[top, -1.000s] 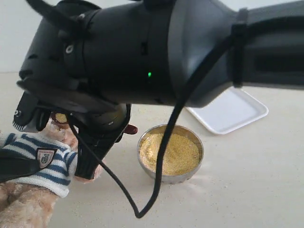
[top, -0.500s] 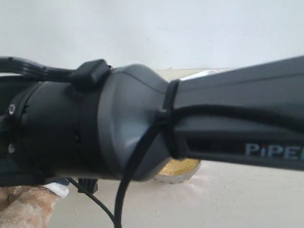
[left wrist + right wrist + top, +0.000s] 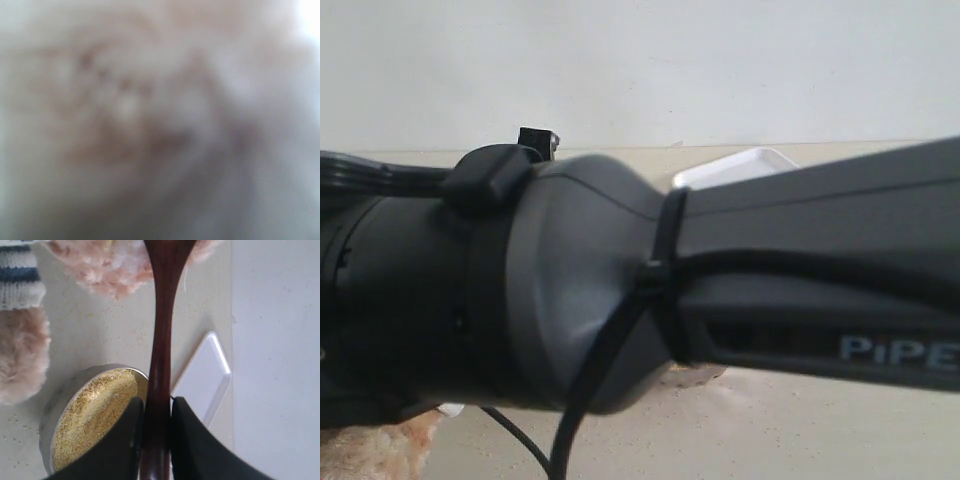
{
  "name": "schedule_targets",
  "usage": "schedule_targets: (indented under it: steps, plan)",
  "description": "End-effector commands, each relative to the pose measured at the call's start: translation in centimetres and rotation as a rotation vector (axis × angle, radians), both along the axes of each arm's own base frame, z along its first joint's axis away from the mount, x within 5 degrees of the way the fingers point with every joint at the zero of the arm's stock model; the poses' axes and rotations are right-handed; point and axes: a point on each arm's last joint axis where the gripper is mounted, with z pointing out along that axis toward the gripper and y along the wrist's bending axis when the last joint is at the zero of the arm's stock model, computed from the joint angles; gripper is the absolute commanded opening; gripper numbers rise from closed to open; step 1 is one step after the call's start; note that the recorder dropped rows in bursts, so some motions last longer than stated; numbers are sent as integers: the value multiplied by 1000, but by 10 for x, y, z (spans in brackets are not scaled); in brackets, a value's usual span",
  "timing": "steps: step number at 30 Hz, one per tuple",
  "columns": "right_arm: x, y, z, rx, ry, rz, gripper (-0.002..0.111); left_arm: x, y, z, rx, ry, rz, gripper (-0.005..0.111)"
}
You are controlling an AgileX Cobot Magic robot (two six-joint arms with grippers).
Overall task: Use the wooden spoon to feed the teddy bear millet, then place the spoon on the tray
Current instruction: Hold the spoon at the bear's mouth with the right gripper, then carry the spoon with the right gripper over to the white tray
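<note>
Right pincer (image 3: 157, 409) pinches the slim dark reddish-brown wooden spoon (image 3: 163, 315) — long axis pointing straight out to the shaggy pinkish-tan plush bear (image 3: 100, 265); left pincer hidden in blur, cannot tell.

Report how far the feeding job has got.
Done: the right end effector grips the wooden spoon by its handle. In hand: the spoon's far end is at the teddy bear; whether it carries millet is out of view. Left: setting the spoon on the tray.
</note>
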Motion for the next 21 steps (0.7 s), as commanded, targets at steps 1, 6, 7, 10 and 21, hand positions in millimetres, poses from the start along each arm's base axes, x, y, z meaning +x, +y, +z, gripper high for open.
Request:
schedule_targets:
  steps: [1, 6, 7, 10, 21]
  plan:
    - [-6, 1, 1, -6, -21, 12, 0, 0, -1, 2, -25, -11, 0, 5]
    - [-5, 2, 2, 5, -43, 6, 0, 0, -1, 2, -25, -11, 0, 5]
    - [-5, 2, 2, 7, -45, 5, 0, 0, -1, 2, -25, -11, 0, 5]
    - [-6, 1, -2, 4, -36, -4, 0, 0, -1, 2, -25, -11, 0, 5]
    - [-12, -24, 1, 114, -30, -123, 0, 0, -1, 2, -25, -11, 0, 5]
